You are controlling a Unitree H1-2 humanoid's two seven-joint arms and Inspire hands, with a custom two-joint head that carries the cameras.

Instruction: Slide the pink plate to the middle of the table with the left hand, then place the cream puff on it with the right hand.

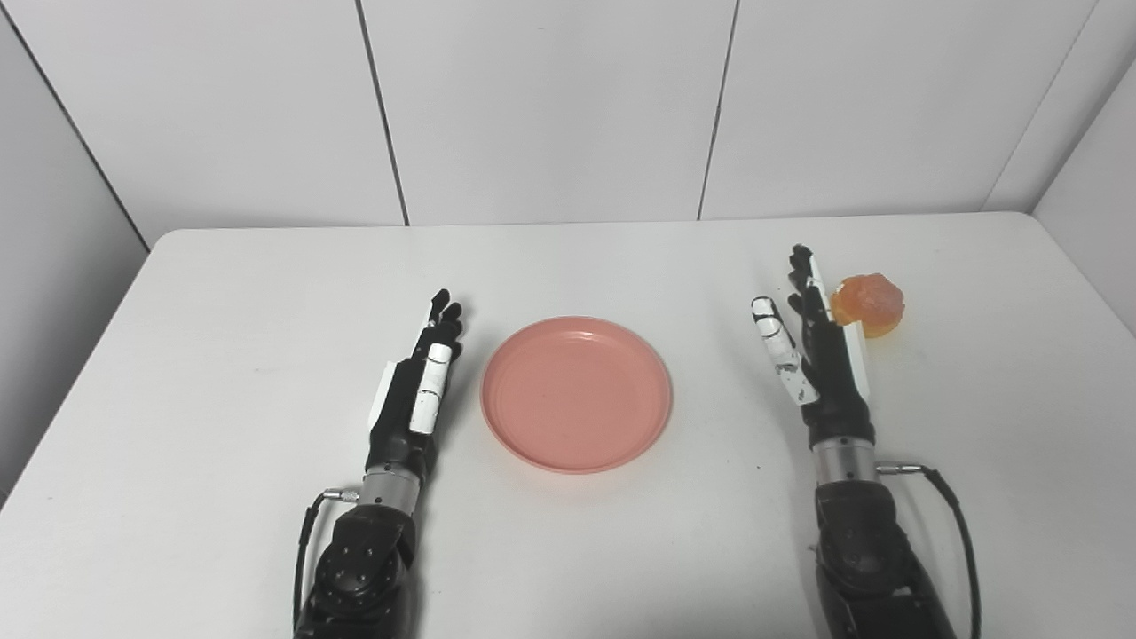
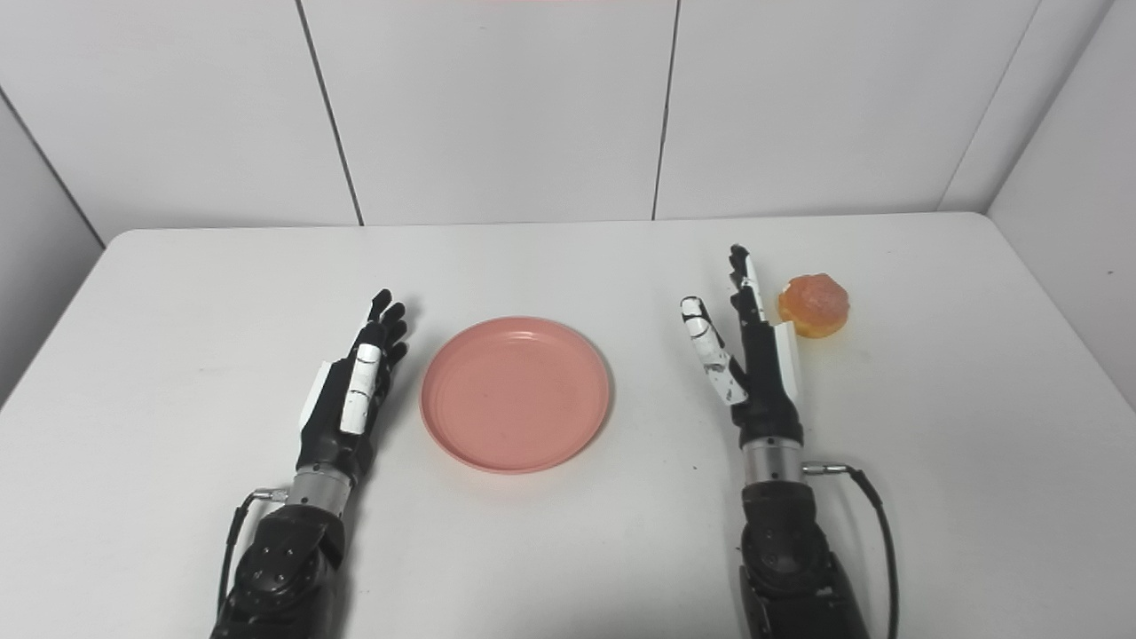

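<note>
- Pink plate is seen lying flat near the middle of the worktop, empty; the sliding step is judged done.
- Left hand is held just beside the plate's left rim, fingers released and extended, nothing grasped.
- Cream puff is found toward the worktop's right edge, not yet lifted.
- Right hand is placed just left of the puff, fingers spread, empty; pickup and placing are left.
</note>
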